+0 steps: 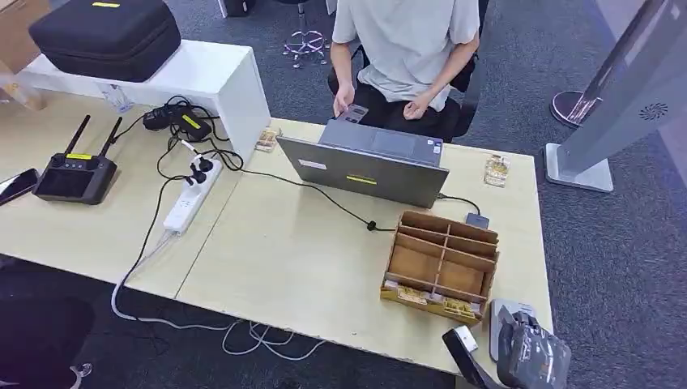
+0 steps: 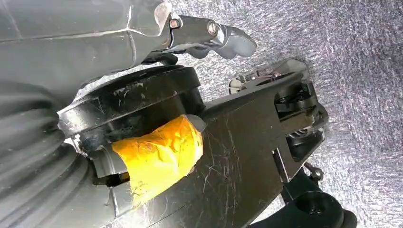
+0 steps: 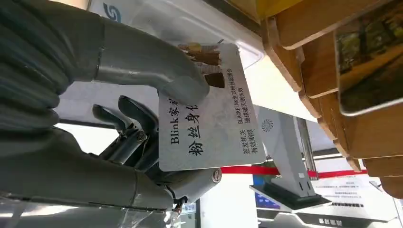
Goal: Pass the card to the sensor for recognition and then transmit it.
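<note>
My right hand (image 1: 531,354) is at the table's front right corner, beside the wooden card holder (image 1: 441,263). In the right wrist view its thumb and fingers pinch a silver-white card (image 3: 209,118) printed with black text. The card hangs close to a white sensor pad (image 3: 157,19) with a blue logo; whether they touch I cannot tell. In the head view that pad (image 1: 504,312) lies partly under the hand. My left hand (image 2: 214,35) hangs by my side over grey carpet, fingers stretched out and holding nothing.
A person sits behind the open laptop (image 1: 364,166) at the far side of the table (image 1: 283,267). More cards (image 3: 370,57) stand in the wooden holder (image 3: 332,71). A power strip (image 1: 190,194), cables and a controller (image 1: 73,174) lie left. A grey kiosk stand (image 1: 624,89) rises on the right.
</note>
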Robot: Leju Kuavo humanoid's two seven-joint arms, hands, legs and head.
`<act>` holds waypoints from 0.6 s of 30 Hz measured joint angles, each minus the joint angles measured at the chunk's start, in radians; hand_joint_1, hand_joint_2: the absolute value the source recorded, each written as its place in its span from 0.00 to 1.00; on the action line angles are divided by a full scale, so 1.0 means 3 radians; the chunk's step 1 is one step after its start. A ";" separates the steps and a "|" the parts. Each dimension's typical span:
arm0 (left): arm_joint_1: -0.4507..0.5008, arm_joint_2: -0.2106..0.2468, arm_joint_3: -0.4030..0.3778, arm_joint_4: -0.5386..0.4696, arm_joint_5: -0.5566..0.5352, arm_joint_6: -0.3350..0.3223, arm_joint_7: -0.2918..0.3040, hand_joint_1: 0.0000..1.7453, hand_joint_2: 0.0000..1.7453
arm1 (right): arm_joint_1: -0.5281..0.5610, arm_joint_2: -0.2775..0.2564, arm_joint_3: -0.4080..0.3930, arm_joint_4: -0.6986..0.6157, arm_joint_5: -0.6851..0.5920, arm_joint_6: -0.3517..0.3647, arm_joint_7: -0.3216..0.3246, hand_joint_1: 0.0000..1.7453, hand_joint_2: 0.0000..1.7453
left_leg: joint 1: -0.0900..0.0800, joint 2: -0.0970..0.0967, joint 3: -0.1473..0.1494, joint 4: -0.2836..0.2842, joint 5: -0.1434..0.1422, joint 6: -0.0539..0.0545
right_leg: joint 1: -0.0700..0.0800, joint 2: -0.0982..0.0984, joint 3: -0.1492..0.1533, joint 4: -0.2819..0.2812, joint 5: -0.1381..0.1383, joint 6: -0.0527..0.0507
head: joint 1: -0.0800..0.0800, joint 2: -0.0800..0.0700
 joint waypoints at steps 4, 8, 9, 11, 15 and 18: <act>0.0000 0.0000 0.0008 0.0000 0.0000 -0.0001 -0.0001 0.00 1.00 | -0.0011 0.0014 -0.0006 0.0018 0.0001 0.0001 0.0000 1.00 1.00 | 0.0000 0.0001 0.0000 0.0000 0.0000 0.0000 | 0.0000 0.0000 0.0001 0.0000 0.0000 0.0000 | 0.0000 0.0000; 0.0000 0.0000 0.0009 0.0000 -0.0005 0.0001 0.0000 0.00 1.00 | -0.0021 0.0027 -0.0020 0.0034 0.0017 0.0010 0.0000 1.00 1.00 | 0.0000 0.0001 0.0001 0.0001 0.0000 0.0000 | 0.0000 0.0000 0.0002 0.0000 0.0000 0.0000 | 0.0000 0.0000; 0.0000 0.0000 0.0010 0.0000 -0.0005 0.0003 0.0001 0.00 1.00 | -0.0024 0.0029 -0.0029 0.0037 0.0022 0.0010 0.0000 1.00 1.00 | 0.0000 0.0001 0.0002 0.0001 0.0000 0.0000 | 0.0000 0.0000 0.0002 0.0000 0.0000 0.0000 | 0.0000 0.0000; 0.0000 0.0000 0.0010 0.0000 -0.0005 0.0003 0.0001 0.00 1.00 | -0.0024 0.0029 -0.0029 0.0037 0.0022 0.0010 0.0000 1.00 1.00 | 0.0000 0.0001 0.0002 0.0001 0.0000 0.0000 | 0.0000 0.0000 0.0002 0.0000 0.0000 0.0000 | 0.0000 0.0000; 0.0000 0.0000 0.0011 0.0000 -0.0038 0.0001 0.0025 0.00 1.00 | -0.0029 0.0058 -0.0067 -0.0038 0.0104 -0.0032 -0.0038 1.00 1.00 | 0.0000 0.0000 0.0000 0.0001 0.0000 0.0000 | 0.0000 0.0000 0.0002 0.0001 0.0001 0.0000 | 0.0000 0.0000; 0.0000 0.0000 0.0011 0.0000 -0.0092 -0.0009 0.0029 0.00 1.00 | -0.0039 0.0094 -0.0048 -0.0357 0.0140 -0.0010 -0.0084 1.00 1.00 | -0.0001 0.0001 -0.0002 0.0001 0.0001 0.0000 | 0.0000 0.0002 -0.0001 0.0002 0.0001 -0.0001 | 0.0000 0.0000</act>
